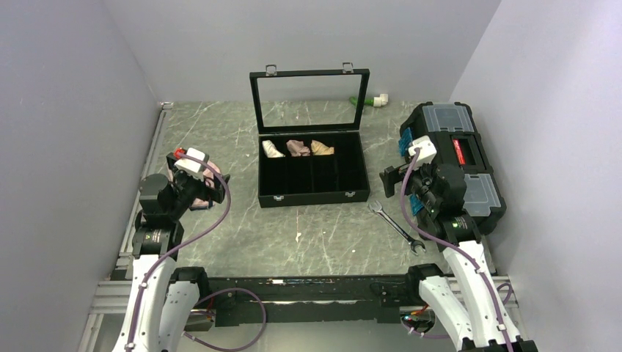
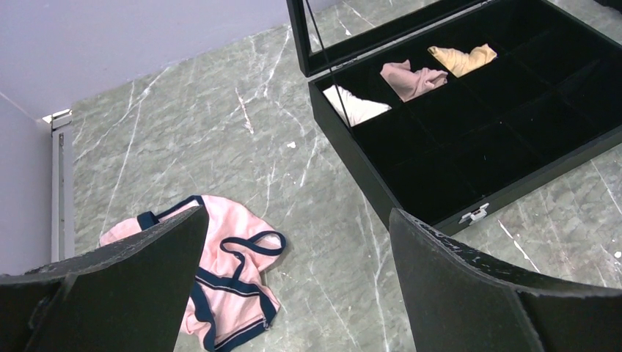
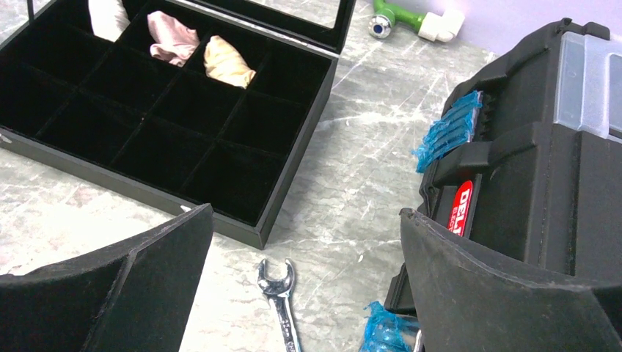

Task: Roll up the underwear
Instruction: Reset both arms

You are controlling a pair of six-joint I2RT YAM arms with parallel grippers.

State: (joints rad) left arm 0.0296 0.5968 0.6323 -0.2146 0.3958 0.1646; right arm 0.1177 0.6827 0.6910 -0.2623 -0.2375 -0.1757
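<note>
Left claw [image 2: 298, 220]: fingers set wide apart, holding nothing, positioned above the left part of the table [image 1: 220, 132]. A pink underwear [image 2: 233, 220] with dark navy edging lies loosely spread on the table below it, partly hidden behind the left finger in the left wrist view.

Centre: a black box [image 1: 312, 198] with velvet-lined compartments stands on the table, its glazed lid [image 1: 308, 99] raised upright at the back. Three compartments of the back row are filled. From the left:
- a cream roll [image 3: 108, 16]
- a pink roll [image 3: 172, 38]
- the underwear [image 3: 227, 62], tan-beige, bunched into a compact roll in the third compartment

The underwear touches neither claw. Its edging cannot be made out.

Right of the box: a wrench [image 1: 396, 227] lies flat on the table.

Right claw [image 3: 306, 214]: fingers set wide apart, holding nothing, positioned over the wrench head and the edge of a black toolbox [image 1: 469, 158] that stands at the right side of the table.
</note>
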